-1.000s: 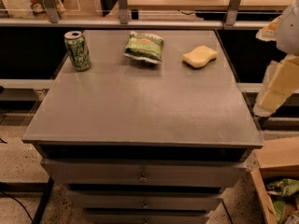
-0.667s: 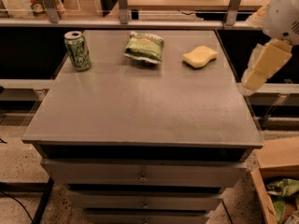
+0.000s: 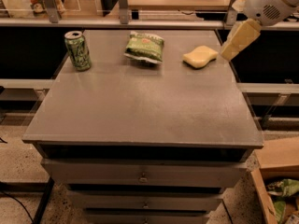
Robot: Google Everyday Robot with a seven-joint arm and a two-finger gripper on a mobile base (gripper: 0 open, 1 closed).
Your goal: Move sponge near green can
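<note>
The pale yellow sponge (image 3: pixel 200 56) lies flat at the back right of the grey tabletop (image 3: pixel 140 106). The green can (image 3: pixel 77 50) stands upright at the back left, far from the sponge. My gripper (image 3: pixel 234 45) hangs from the white arm at the upper right, just right of the sponge and a little above the table's right edge. It holds nothing that I can see.
A crinkled green snack bag (image 3: pixel 145 46) lies between the can and the sponge. Drawers (image 3: pixel 142 174) sit below the tabletop. A cardboard box (image 3: pixel 278 185) with bags stands on the floor at the lower right. A metal rail (image 3: pixel 140 22) runs behind the table.
My gripper has moved back and to the left, from beside the table's right edge to close by the sponge. The sponge, bag and can have not moved.
</note>
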